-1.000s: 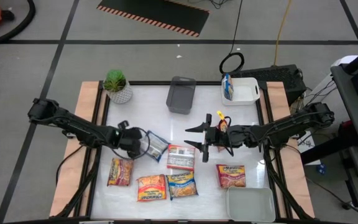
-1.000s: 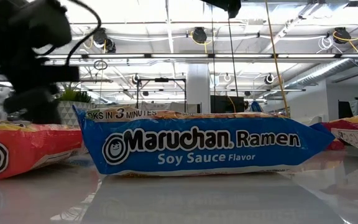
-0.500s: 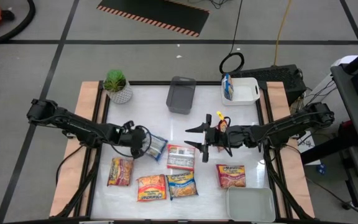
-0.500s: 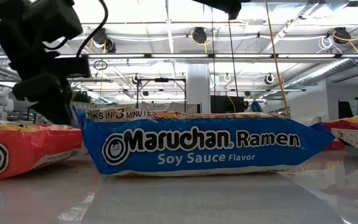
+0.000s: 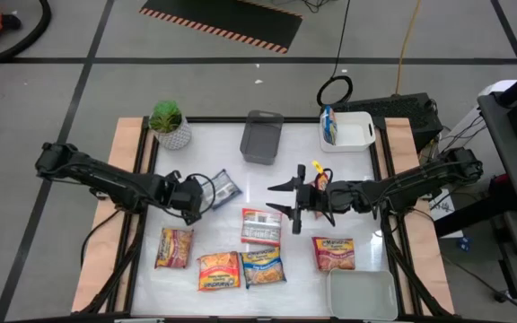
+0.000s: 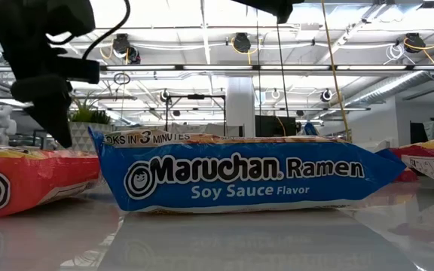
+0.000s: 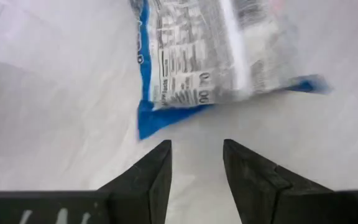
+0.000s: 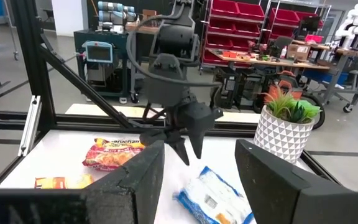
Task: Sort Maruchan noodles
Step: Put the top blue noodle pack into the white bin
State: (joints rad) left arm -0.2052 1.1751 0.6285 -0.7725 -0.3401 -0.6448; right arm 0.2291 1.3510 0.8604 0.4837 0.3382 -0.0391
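My left gripper [image 5: 206, 194] [image 7: 196, 146] is open over the table's left middle, its fingers pointing at a blue-and-white noodle packet [image 5: 226, 187] [image 7: 210, 59] that lies back side up just ahead of them, apart from both fingers. The right wrist view shows this packet [image 8: 219, 196] flat on the table below that gripper. My right gripper [image 5: 279, 198] [image 8: 197, 155] waits open at mid-table. A white-and-red packet [image 5: 261, 226], a red packet [image 5: 175, 248], an orange packet [image 5: 219, 270], a blue packet [image 5: 262, 267] [image 6: 239, 177] and another red one [image 5: 333, 253] lie flat along the near side.
A grey tray [image 5: 261, 136] and a white tray [image 5: 353, 133] holding a blue packet stand at the far edge. Another white tray [image 5: 362, 294] sits at the near right corner. A potted plant [image 5: 169, 124] stands at the far left corner. Bare table lies between the grippers and the far trays.
My left gripper has risen a little. The blue-and-white packet has gone from beside the white-and-red packet to a spot nearer the far edge, and has turned a little.
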